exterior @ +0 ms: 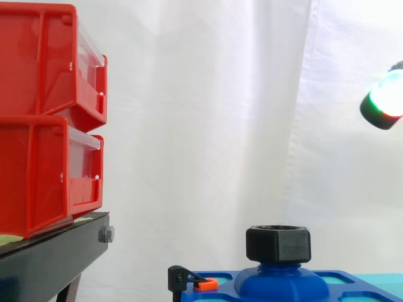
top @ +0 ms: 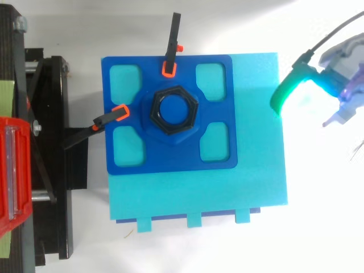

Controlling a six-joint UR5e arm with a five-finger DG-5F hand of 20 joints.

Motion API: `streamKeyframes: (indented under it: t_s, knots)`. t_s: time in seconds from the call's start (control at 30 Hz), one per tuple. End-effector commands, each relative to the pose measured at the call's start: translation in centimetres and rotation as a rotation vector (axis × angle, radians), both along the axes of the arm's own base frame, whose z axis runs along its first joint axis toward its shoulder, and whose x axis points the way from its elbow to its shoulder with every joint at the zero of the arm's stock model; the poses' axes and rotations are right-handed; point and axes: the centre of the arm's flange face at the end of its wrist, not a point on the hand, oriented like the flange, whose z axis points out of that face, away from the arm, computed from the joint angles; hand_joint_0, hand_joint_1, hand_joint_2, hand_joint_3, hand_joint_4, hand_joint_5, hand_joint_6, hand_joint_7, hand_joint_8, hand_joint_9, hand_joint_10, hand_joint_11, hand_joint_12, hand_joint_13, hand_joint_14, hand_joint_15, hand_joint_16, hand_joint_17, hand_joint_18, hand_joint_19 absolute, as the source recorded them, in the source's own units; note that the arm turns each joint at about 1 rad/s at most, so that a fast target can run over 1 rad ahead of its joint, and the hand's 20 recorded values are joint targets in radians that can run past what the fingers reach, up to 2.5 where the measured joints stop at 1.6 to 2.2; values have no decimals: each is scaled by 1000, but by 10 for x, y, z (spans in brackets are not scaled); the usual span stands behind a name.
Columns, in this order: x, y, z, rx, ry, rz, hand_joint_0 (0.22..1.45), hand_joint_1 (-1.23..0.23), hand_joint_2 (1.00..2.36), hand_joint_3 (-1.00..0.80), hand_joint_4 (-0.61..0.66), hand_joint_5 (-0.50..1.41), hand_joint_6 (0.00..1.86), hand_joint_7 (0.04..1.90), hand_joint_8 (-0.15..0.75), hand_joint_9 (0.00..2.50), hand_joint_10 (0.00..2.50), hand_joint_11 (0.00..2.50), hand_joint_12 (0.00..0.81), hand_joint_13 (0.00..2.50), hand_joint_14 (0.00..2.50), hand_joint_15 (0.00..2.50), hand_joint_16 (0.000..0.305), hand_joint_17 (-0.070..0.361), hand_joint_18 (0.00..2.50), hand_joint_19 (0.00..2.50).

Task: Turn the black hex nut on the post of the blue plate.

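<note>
A white curtain (exterior: 208, 113) fills the background. In the top view a cyan base board (top: 199, 193) takes up the middle of the frame. Stacked red bins (exterior: 44, 119) on a black stand (exterior: 50, 255) fill the left side of the side view.

The blue plate (top: 170, 153) lies flat on the upper left part of the board. It has four cut-outs, and a raised blue hub (exterior: 280, 283) sits at its centre.

The hand (exterior: 385, 100) hangs at the right edge, upper right in both views (top: 340, 57). It is well apart from the plate and higher than the nut. Glare hides its shape, so I cannot tell whether it is spread or closed, but nothing appears to be in it.

The black hex nut (top: 173, 110) sits upright on the hub's post at the plate's centre, low and right of middle in the side view (exterior: 278, 243). It looks like thick, rigid, matte plastic, so it is probably light and not fragile. Its six flat sides should grip better than its corners. The best hold is probably from above, across two opposite flats on the upper half that stands clear of the hub.

Two small black clamps with orange tips, one on the plate's top edge (top: 172, 45) and one on its left edge (top: 102, 122), pin the plate down. They should keep it from turning with the nut.
</note>
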Motion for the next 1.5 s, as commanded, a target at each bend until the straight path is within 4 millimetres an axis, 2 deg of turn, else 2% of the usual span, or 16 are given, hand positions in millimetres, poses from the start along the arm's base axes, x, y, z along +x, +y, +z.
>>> streamKeyframes:
  t_s: [0.0,0.07,0.1,0.13,0.2,0.23,0.3,0.37,0.43,0.5,0.7,0.87,0.97,1.0,1.03,1.47]
  knots:
    - [25,-1,-1,-112,18,-19,493,-587,1000,-500,122,-176,502,666,162,828,6,161,288,722,9,227,43,97,408,226]
    - [48,0,-8,-182,54,-10,492,-587,1000,-500,120,-176,502,667,160,814,7,157,286,705,9,224,43,96,388,220]
    - [48,0,-8,-182,54,-10,492,-588,1000,-500,120,-177,502,666,164,810,7,160,283,689,10,224,43,96,375,215]
    - [66,1,-12,-208,68,6,492,-587,1000,-500,120,-177,502,666,159,799,6,152,284,677,9,219,43,96,368,215]
    - [80,3,-13,-239,84,23,489,-587,1000,-500,120,-179,502,670,161,762,7,156,283,608,9,212,41,92,279,203]
    - [96,7,-17,-307,98,42,488,-587,1000,-500,119,-180,502,670,161,754,6,154,284,600,9,207,41,92,271,204]
    - [108,11,-18,-343,89,50,446,-664,1000,-500,87,-219,501,665,154,535,4,97,295,367,5,138,41,92,27,164]
    - [124,14,-22,-370,84,65,418,-714,1000,-500,51,-251,501,638,161,378,1,0,304,221,2,72,44,100,0,114]
    - [134,17,-26,-395,87,73,409,-726,1000,-500,39,-260,501,621,154,324,0,0,301,148,1,35,44,100,0,81]
    - [140,20,-29,-427,83,82,398,-709,1000,-500,18,-273,501,606,143,210,0,0,300,46,0,18,43,97,0,69]
    - [144,29,-27,-558,60,93,392,-684,1000,-500,20,-274,501,600,143,181,0,0,296,23,0,13,43,96,0,65]
    - [144,30,-27,-579,60,99,392,-641,1000,-500,52,-263,501,597,151,182,0,0,300,15,0,11,43,96,0,67]
    - [151,32,-44,-596,67,109,393,-630,1000,-500,61,-258,501,598,154,191,0,0,300,9,0,13,43,96,0,62]
    - [152,32,-44,-597,64,109,394,-619,1000,-500,68,-256,501,604,157,195,0,0,300,9,0,18,43,96,0,54]
    - [158,34,-58,-597,68,116,393,-615,1000,-500,68,-255,501,609,158,194,0,0,300,9,1,13,43,96,0,54]
    - [163,44,-61,-670,87,123,399,-572,1000,-500,120,-232,502,722,172,199,0,0,308,3,0,21,43,96,0,55]
